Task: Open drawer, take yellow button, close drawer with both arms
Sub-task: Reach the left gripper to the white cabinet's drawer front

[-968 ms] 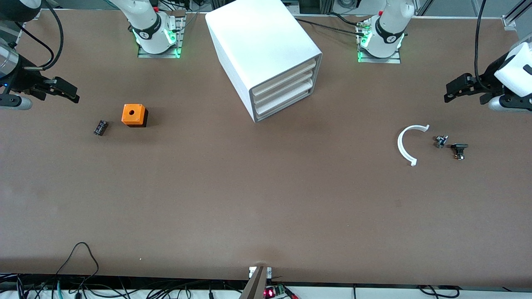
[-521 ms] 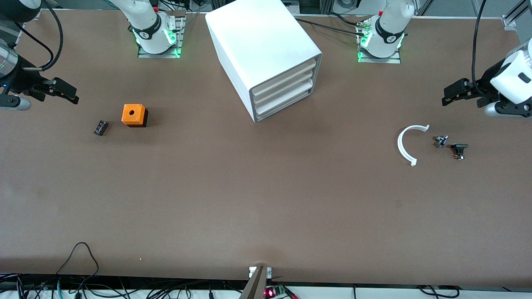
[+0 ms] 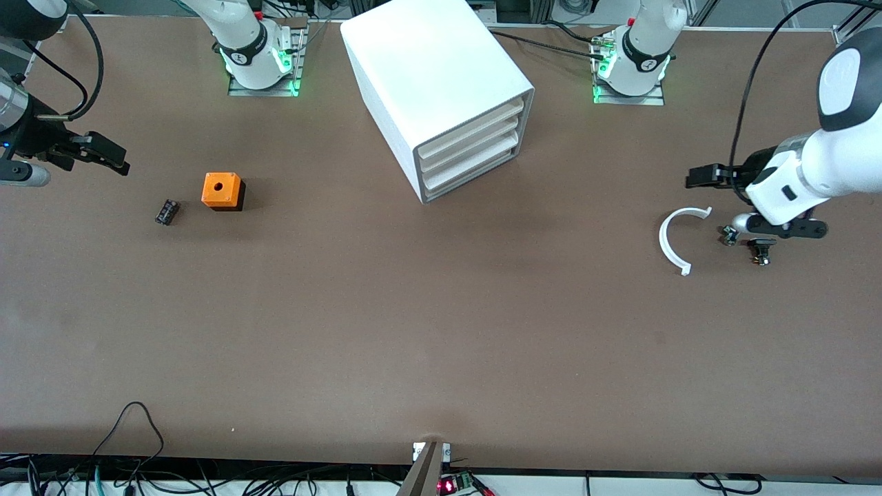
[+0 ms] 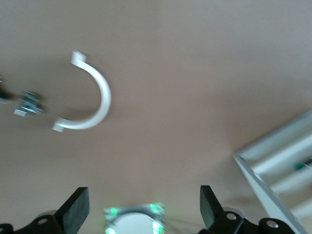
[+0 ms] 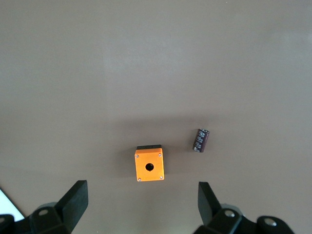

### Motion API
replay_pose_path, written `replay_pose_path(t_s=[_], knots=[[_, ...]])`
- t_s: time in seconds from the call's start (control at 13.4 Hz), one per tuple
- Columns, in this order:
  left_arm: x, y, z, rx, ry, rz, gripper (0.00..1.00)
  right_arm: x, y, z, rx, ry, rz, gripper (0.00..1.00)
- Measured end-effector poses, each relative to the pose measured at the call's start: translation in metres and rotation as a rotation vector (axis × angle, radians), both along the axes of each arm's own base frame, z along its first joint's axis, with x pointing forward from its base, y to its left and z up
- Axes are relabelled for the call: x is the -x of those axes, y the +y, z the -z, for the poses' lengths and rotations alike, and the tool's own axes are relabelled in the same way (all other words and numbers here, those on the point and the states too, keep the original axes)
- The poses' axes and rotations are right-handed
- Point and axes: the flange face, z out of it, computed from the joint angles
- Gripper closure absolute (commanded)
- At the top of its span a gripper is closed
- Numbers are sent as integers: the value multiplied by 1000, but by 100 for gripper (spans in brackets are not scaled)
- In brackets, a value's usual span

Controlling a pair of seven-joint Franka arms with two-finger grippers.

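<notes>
The white cabinet [image 3: 441, 89] stands at the middle of the table near the arms' bases. Its uppermost drawer [image 3: 475, 122] is shut, as are the two lower ones. A corner of the cabinet shows in the left wrist view [image 4: 278, 161]. The button is out of view. My left gripper [image 3: 699, 177] is open and empty over bare table by the white curved piece [image 3: 667, 241]; it also shows in the left wrist view [image 4: 142, 207]. My right gripper [image 3: 114, 157] is open and empty over the table's right-arm end; it also shows in the right wrist view [image 5: 141, 200].
An orange cube with a hole [image 3: 221, 190] [image 5: 149, 165] and a small black component [image 3: 166, 211] [image 5: 201, 140] lie toward the right arm's end. The curved piece [image 4: 92, 97] and two small dark parts [image 3: 730, 234] [image 3: 761, 249] lie toward the left arm's end.
My left arm has swung in from the table's end toward the cabinet, its gripper now over the table by the white curved piece. My right gripper has hardly moved.
</notes>
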Motion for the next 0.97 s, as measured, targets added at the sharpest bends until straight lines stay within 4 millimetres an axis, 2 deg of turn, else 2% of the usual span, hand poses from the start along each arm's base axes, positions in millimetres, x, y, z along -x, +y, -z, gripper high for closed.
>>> replay_pose_path(t_s=[0.15, 0.3, 0.52, 0.67, 0.74, 0.97], knots=[[12, -15, 16, 130, 142, 1, 0, 0, 0, 0, 0, 1, -1, 0], [27, -34, 40, 280, 286, -9, 0, 0, 0, 1, 0, 3, -2, 0], [51, -57, 101, 528, 427, -28, 0, -1, 0, 3, 0, 7, -3, 0], [66, -70, 142, 674, 436, -17, 0, -2, 0, 4, 0, 9, -3, 0], [74, -79, 156, 724, 430, -6, 0, -2, 0, 4, 0, 9, -3, 0], [82, -115, 178, 766, 363, -16, 0, -2, 0, 4, 0, 8, -4, 0]])
